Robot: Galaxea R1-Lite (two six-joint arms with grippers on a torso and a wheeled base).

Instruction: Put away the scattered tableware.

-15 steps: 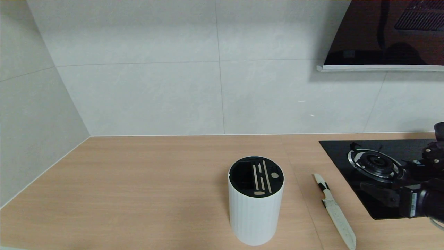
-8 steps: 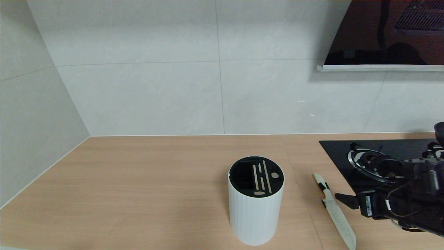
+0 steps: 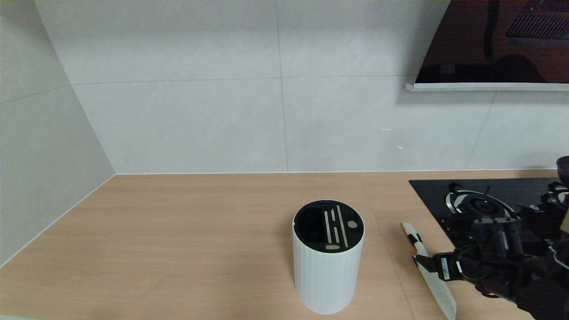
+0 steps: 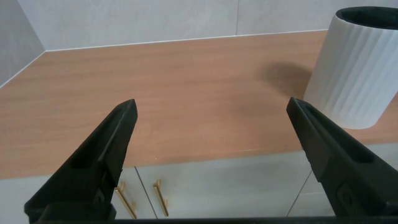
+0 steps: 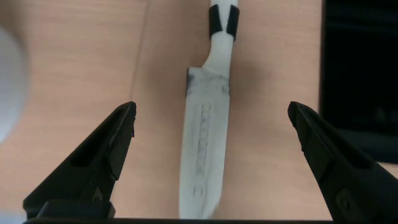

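Note:
A knife (image 3: pixel 441 293) with a pale handle, a black band and a light blade lies flat on the wooden counter, to the right of a white ribbed cylindrical holder (image 3: pixel 328 266) with a black slotted top. My right gripper (image 3: pixel 424 263) hovers low over the knife's middle, open. In the right wrist view the knife (image 5: pixel 208 124) lies lengthwise between the two spread fingers of my right gripper (image 5: pixel 211 165). My left gripper (image 4: pixel 211 155) is open and holds nothing, at the counter's front edge, with the holder (image 4: pixel 357 68) off to one side.
A black gas hob (image 3: pixel 484 195) with a burner sits right of the knife, under a dark range hood (image 3: pixel 498 44). Tiled walls close the back and left. Bare counter (image 3: pixel 191 231) stretches left of the holder. Cabinet doors with gold handles (image 4: pixel 158 196) lie below the front edge.
My right gripper has travelled left from over the hob to above the knife and dropped lower. The knife and holder have not moved.

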